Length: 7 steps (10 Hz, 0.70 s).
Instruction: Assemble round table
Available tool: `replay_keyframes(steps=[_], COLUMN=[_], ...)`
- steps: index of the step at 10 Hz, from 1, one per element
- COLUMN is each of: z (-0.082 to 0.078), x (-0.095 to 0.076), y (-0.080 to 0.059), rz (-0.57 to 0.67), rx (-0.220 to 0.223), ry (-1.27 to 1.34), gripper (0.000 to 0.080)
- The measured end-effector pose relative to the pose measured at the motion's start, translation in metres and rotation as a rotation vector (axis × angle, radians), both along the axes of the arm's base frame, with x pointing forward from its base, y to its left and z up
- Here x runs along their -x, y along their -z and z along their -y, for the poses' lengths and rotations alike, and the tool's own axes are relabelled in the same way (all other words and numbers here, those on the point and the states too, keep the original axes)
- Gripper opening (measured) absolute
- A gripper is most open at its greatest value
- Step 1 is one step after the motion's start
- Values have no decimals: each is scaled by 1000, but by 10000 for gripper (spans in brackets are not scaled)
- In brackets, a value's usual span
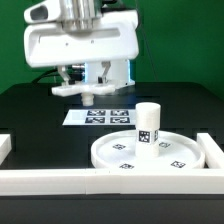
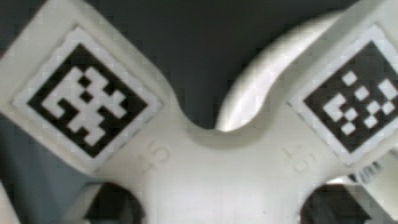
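Surroundings: a black bench (image 1: pixel 35 120) is bounded by white rails at the front (image 1: pixel 90 182), at the exterior view's left (image 1: pixel 5 147) and at its right (image 1: pixel 215 150). The marker board (image 1: pixel 97 116) lies flat near the middle of the bench. A green backdrop (image 1: pixel 180 40) is seen behind.

Task parts: the round disc (image 1: pixel 178 160) lies flat in the corner formed by the front and right rails. Whether it touches them cannot be settled. The short leg (image 1: pixel 148 122) stands upright on the disc, near the disc's middle, with a tag facing the camera. Further tags are seen on the disc's face.

Arm: the pincer (image 1: pixel 88 90) is held well above the bench, nearer the camera than the marker board and well apart from the disc and leg. Nothing is seen between it and them.

Cross-shaped base (image 2: pixel 210 175): in the wrist view it fills the frame at very close range. Two of its arms spread in a V, each carrying a tag, one (image 2: pixel 86 95) and the other (image 2: pixel 361 100). The remaining arms are cut off by the frame edge. In the exterior view the base (image 1: pixel 88 97) is made out only as a small blurred white shape under the pincer.

Pincer state: the fingers are seen in the exterior view, apart, with the base held between them.
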<state>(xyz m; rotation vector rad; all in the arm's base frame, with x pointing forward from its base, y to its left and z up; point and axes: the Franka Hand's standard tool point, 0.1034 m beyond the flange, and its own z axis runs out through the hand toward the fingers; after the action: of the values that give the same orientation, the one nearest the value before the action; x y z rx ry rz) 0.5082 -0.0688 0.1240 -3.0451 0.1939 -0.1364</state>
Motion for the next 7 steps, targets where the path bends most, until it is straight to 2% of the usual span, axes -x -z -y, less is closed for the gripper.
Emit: replay_keyframes(steps=[2, 4, 6, 7], z=[0, -7, -42, -57], x=[6, -2, -34, -47], y=[6, 0, -20, -22], rz=[-11, -11, -14, -19], rx=[1, -5, -9, -14], ry=[1, -14, 24, 36], gripper=[446, 446, 446, 446])
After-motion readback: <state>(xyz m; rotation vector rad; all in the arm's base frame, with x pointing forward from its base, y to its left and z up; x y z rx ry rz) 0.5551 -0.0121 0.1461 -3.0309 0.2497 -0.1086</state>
